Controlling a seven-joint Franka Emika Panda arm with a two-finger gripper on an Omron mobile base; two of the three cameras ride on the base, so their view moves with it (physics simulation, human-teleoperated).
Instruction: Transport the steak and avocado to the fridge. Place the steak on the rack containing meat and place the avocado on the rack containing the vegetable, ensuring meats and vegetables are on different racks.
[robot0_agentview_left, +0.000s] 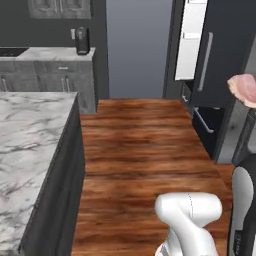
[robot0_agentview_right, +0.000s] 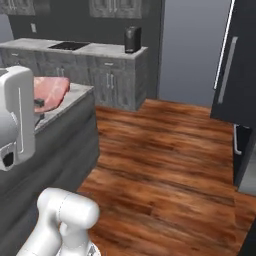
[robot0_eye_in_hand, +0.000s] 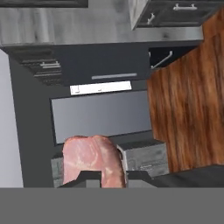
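The steak (robot0_eye_in_hand: 89, 157), a pink slab with a paler edge, hangs folded between my fingertips, and my gripper (robot0_eye_in_hand: 106, 179) is shut on it. The same steak (robot0_agentview_left: 244, 89) pokes in at the right edge of the left base view, and in the right base view the steak (robot0_agentview_right: 50, 91) sits beside my white arm. The fridge (robot0_agentview_left: 220, 55) stands at the right, its door with white bins (robot0_agentview_left: 192, 40) swung open; its dark door (robot0_agentview_right: 235, 65) is also seen from the other side. The avocado, the racks, the meat morsel and the vegetable are out of view.
A marble island counter (robot0_agentview_left: 30, 135) runs along the left. A grey back counter (robot0_agentview_left: 55, 54) carries a black appliance (robot0_agentview_left: 82, 40). Wooden floor (robot0_agentview_left: 145, 145) stretches between the island and the fridge. Below the fridge side, a dark unit has a bar handle (robot0_agentview_left: 202, 120).
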